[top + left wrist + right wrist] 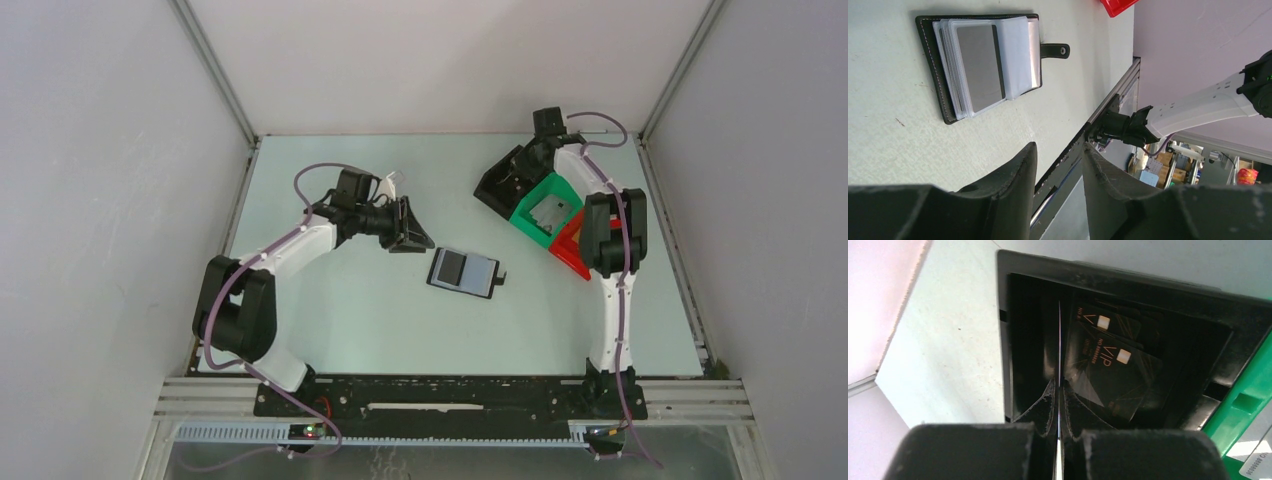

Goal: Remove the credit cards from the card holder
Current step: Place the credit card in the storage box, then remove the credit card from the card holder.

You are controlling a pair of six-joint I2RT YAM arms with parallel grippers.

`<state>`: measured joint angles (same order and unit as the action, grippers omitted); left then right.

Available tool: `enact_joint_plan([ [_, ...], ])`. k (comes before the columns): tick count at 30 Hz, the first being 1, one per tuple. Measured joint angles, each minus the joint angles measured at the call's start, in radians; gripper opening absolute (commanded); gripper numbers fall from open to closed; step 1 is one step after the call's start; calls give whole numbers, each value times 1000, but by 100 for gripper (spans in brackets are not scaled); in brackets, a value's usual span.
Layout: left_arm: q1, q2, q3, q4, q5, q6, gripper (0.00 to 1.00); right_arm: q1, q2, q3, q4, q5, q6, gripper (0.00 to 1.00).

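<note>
Clamps right gripper on a thin card above the black bin; hovers left gripper, jaws apart, near open wallet.

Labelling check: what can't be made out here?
Right wrist: thin pale-edged card in the shut right claw is edge-on; face unseen.
Left wrist: open black folding card holder: stacked clear sleeves hide the card count.
Top: right claw indistinct, black against the black plastic bin.

card holder on table, bins behind right
</note>
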<state>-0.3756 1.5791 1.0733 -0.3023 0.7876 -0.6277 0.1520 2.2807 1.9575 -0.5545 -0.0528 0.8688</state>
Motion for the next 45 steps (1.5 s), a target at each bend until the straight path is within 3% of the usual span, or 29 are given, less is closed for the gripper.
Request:
enact_joint_plan([
  [4,0,0,0,0,0,0,43,-2,14,0,-31,1,-1,25],
  [6,0,0,0,0,0,0,44,-3,14,0,-46,4,-3,28],
  [16,0,-5,-16,3,-2,-1,44,-10,-95,-146,-40,38,-11,29],
  [24,-22,-5,-23,10,-49,-3,45,8,-437,-424,34,56,-58,30],
  [27,-39,5,-22,8,-79,-3,44,58,-589,-554,68,73,-95,30],
  [32,-62,61,-22,5,-151,-4,43,244,-755,-781,124,69,-133,35],
  [39,-72,162,3,-3,-243,-5,41,372,-833,-1095,270,-78,-67,34],
  [45,-110,235,66,5,-267,-22,40,389,-771,-1120,428,-144,13,32],
])
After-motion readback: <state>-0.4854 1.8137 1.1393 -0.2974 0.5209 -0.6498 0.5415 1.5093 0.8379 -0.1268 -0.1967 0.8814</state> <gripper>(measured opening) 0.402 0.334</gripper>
